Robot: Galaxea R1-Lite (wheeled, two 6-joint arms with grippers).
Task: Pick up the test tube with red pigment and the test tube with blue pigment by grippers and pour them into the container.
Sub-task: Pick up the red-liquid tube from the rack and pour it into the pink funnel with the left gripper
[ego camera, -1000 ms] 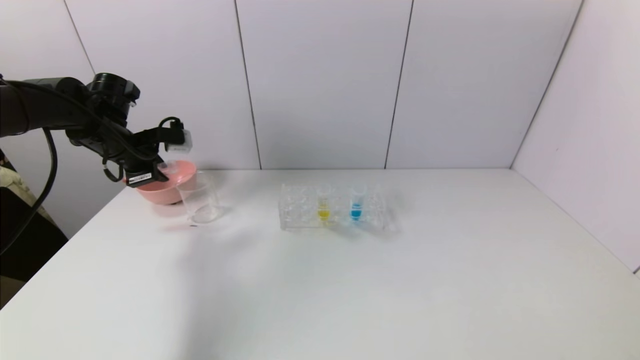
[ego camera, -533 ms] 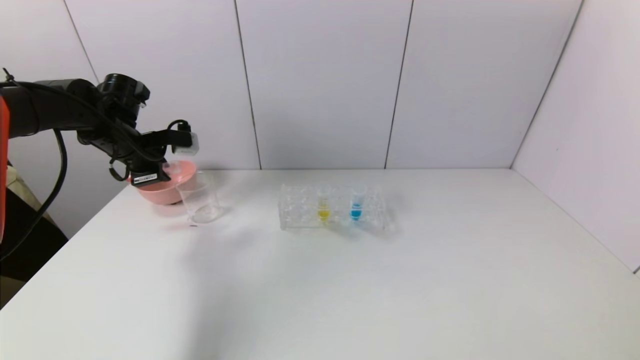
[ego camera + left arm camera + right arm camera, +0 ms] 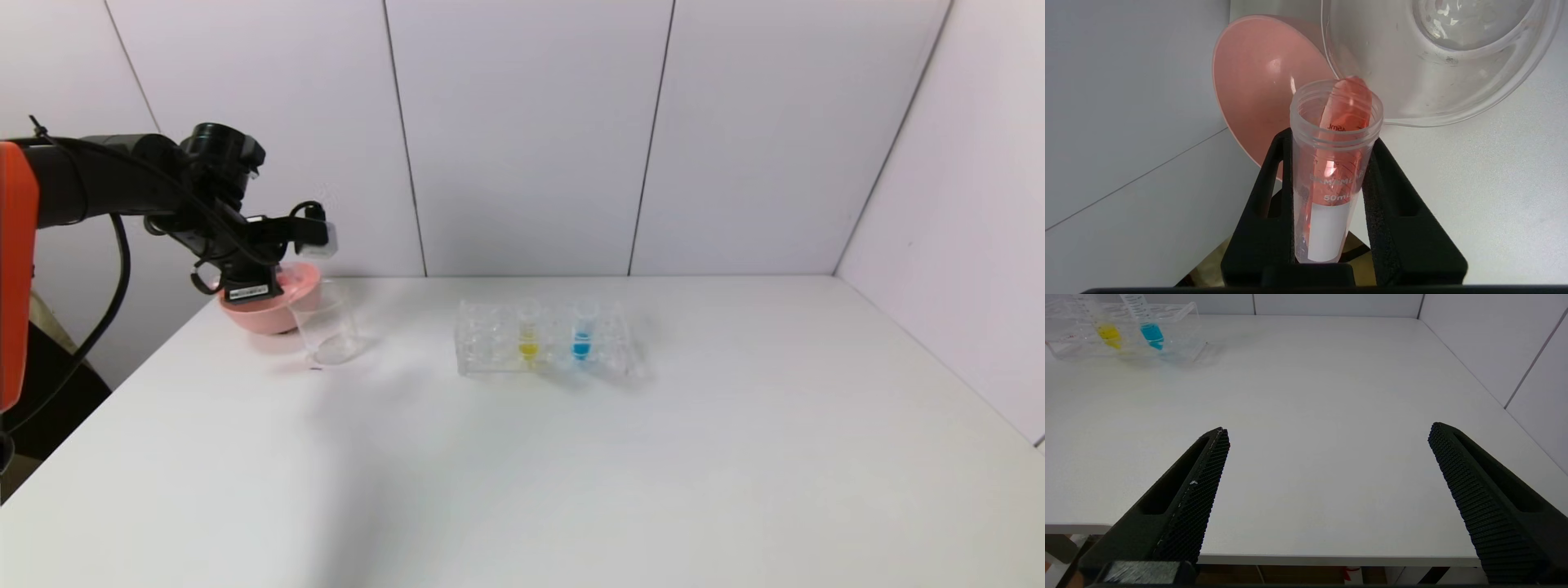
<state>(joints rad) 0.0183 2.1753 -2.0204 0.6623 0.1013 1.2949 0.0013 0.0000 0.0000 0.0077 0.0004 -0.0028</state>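
My left gripper (image 3: 1332, 138) is shut on the test tube with red pigment (image 3: 1333, 163), one finger on each side. The tube is tilted, and its red liquid reaches up to the open mouth. That mouth sits just outside the rim of the container (image 3: 1453, 81), a clear beaker (image 3: 326, 322). In the head view the left gripper (image 3: 282, 261) hangs over the pink bowl, beside the beaker. The test tube with blue pigment (image 3: 581, 335) stands upright in the rack (image 3: 1149, 328). My right gripper (image 3: 1329, 430) is open and empty over the table's front edge.
A pink bowl (image 3: 261, 306) sits to the left of the beaker at the table's back left (image 3: 1257, 90). The clear tube rack (image 3: 490, 339) in the middle also holds a yellow tube (image 3: 529, 336). White walls close the back and right sides.
The left arm has turned the red tube a little, almost in place. The rack and its tubes have not moved.
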